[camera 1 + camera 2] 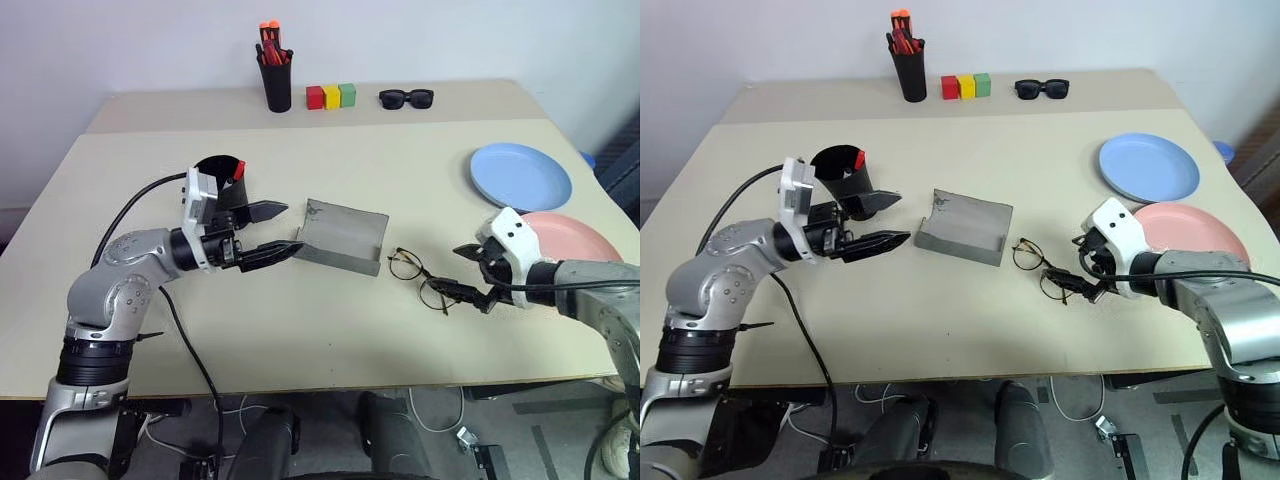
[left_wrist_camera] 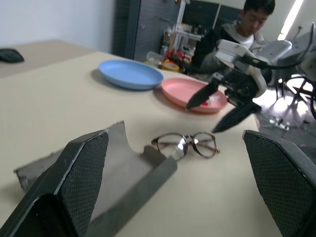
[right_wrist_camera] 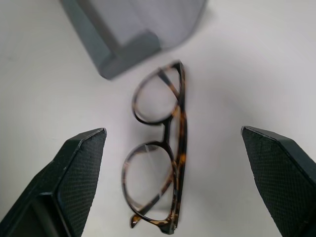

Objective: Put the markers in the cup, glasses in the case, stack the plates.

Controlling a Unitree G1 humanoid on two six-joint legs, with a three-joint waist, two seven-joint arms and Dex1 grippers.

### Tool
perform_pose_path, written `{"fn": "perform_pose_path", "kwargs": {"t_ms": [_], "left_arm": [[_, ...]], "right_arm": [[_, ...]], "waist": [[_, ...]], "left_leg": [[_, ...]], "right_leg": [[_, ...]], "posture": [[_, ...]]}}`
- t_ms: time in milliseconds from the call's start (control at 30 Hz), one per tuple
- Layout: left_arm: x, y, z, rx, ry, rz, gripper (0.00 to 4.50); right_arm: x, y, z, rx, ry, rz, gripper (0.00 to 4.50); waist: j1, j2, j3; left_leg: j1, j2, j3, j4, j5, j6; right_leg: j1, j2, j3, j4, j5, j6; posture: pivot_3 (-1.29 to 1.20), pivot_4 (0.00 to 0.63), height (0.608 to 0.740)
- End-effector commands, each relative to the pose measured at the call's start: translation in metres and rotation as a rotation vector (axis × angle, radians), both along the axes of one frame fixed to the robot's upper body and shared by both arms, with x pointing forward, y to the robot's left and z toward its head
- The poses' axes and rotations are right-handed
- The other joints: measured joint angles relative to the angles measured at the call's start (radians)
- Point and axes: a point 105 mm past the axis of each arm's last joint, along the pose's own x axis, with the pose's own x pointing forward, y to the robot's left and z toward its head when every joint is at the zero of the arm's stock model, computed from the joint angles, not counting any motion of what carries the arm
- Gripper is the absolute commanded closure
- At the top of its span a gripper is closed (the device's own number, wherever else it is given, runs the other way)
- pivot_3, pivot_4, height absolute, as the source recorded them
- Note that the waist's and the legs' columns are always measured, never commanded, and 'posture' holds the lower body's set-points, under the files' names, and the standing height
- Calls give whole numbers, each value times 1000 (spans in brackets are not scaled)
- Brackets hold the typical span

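Note:
The tortoiseshell-framed glasses (image 1: 420, 278) lie on the table just right of the open grey case (image 1: 340, 236). My right gripper (image 1: 452, 270) is open at the glasses' right end and points at them; in the right wrist view the glasses (image 3: 158, 148) lie between its two fingers, with nothing gripped. My left gripper (image 1: 293, 227) is open and empty. It points level at the case's left end. Behind it stands the black cup (image 1: 213, 172), with a marker's red cap (image 1: 238, 170) showing at its rim. The blue plate (image 1: 520, 176) and the pink plate (image 1: 585, 236) lie side by side at the right.
At the table's back stand a black pen holder (image 1: 275, 75) with orange-capped pens, three coloured blocks (image 1: 331, 96) and black sunglasses (image 1: 406, 98). A person (image 2: 247, 24) sits beyond the table's right side. The table's front edge runs just below both arms.

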Motion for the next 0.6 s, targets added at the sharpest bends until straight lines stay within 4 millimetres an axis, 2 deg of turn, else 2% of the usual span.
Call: {"fn": "perform_pose_path", "kwargs": {"t_ms": [33, 233, 400, 500, 600], "left_arm": [[-3, -2, 13, 14, -64, -4, 0], [-10, -11, 15, 33, -74, -8, 0], [-10, -6, 12, 26, -70, 7, 0], [-9, -1, 7, 28, -66, 14, 0], [-9, 2, 3, 28, -63, 19, 0]], "right_arm": [[8, -2, -1, -26, -22, -58, 35], [12, 1, -10, -45, -6, -61, 35], [11, 8, -15, -39, 15, -39, 35], [14, 7, -15, -42, 10, -53, 863], [16, 7, -14, -43, 13, -55, 2463]], "waist": [[0, 0, 0], [1, 0, 0], [-2, 0, 0], [-1, 0, 0], [0, 0, 0]], "left_leg": [[0, 0, 0, 0, 0, 0], [-1, 0, 0, 0, 0, 0], [0, 0, 0, -1, 0, 0], [0, 0, 0, -1, 0, 0], [0, 0, 0, -1, 0, 0]], "right_leg": [[0, 0, 0, 0, 0, 0], [0, 0, 0, -1, 0, 0], [0, 0, 0, 0, 0, 0], [0, 0, 0, 0, 0, 0], [0, 0, 0, 0, 0, 0]], "posture": [[0, 150, 740], [0, 150, 740], [0, 150, 740], [0, 150, 740], [0, 150, 740]]}}
